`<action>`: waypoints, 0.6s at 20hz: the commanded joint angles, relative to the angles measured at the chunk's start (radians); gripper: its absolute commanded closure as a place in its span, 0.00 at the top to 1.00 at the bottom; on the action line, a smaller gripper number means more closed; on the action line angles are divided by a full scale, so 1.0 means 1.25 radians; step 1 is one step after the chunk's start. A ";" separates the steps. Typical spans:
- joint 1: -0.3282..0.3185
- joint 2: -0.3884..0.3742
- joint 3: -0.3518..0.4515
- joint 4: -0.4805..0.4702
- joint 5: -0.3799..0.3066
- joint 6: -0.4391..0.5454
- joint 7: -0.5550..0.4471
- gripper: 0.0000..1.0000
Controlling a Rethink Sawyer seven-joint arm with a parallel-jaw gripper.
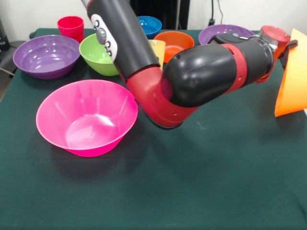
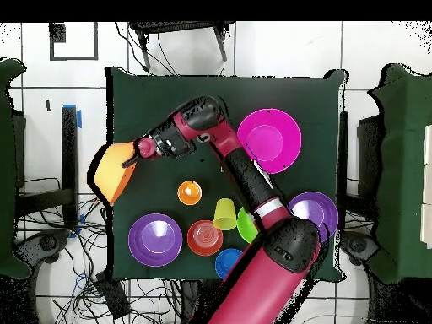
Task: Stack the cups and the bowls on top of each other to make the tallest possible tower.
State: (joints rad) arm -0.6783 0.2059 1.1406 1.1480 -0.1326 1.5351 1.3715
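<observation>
Now | gripper [image 2: 135, 156] pinching large orange bowl [image 2: 112, 173] tilted at table [image 2: 169, 101] edge | arm [image 1: 201, 72] hides cups

Bright even light, soft shadows

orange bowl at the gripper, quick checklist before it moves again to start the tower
1. Grip on the large orange bowl: ok, it hangs lifted at the gripper.
2. Bowl level: not ok, it is tipped steeply on its side.
3. Bowl over the table: not ok, in the overhead view it hangs past the table's edge.
4. Pink bowl as a base: ok, upright, empty, standing alone.
5. Elbow clearance at the pink bowl: cannot tell, the elbow overlaps its rim in the front view.
6. Tower begun: not ok, every bowl and cup in view stands apart.
</observation>
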 commanded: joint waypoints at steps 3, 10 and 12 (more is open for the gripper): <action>0.031 -0.013 -0.093 -0.226 -0.175 0.002 -0.374 0.00; 0.045 0.049 -0.057 -0.268 -0.072 0.209 -0.404 0.00; 0.045 0.080 -0.033 -0.237 -0.009 0.245 -0.362 0.00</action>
State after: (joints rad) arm -0.6591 0.1909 1.1406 0.9607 -0.1550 1.7229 1.2652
